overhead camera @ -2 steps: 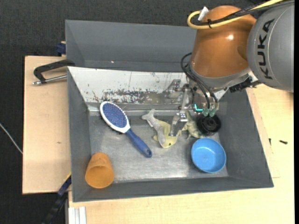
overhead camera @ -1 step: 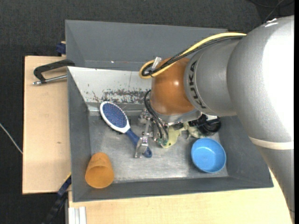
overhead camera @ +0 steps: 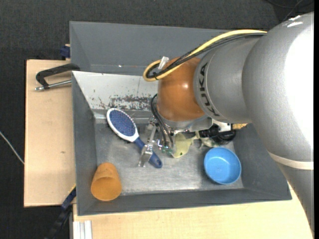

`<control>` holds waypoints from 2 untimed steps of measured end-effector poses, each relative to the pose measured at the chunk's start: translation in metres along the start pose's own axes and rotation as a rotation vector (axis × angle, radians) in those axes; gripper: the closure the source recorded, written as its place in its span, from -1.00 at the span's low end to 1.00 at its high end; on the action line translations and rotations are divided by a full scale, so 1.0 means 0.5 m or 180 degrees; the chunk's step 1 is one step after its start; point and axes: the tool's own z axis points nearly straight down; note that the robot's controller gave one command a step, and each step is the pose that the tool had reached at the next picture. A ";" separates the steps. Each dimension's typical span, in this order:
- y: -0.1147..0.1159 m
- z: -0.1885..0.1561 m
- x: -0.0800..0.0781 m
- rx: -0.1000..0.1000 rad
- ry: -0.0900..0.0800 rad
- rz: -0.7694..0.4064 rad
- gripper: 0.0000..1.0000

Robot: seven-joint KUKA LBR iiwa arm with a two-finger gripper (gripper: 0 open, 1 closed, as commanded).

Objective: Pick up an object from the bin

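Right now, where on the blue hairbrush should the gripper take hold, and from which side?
Probably the narrow blue handle, from above, closing across its width. The hairbrush lies flat, its oval head too wide, and the gripper is over the handle's end.

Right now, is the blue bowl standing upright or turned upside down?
Upright. The blue bowl shows its rim and hollow inside facing up toward the camera, with nothing in it.
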 end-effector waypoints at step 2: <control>-0.001 0.059 0.015 0.0003 0.0005 0.1132 -1.00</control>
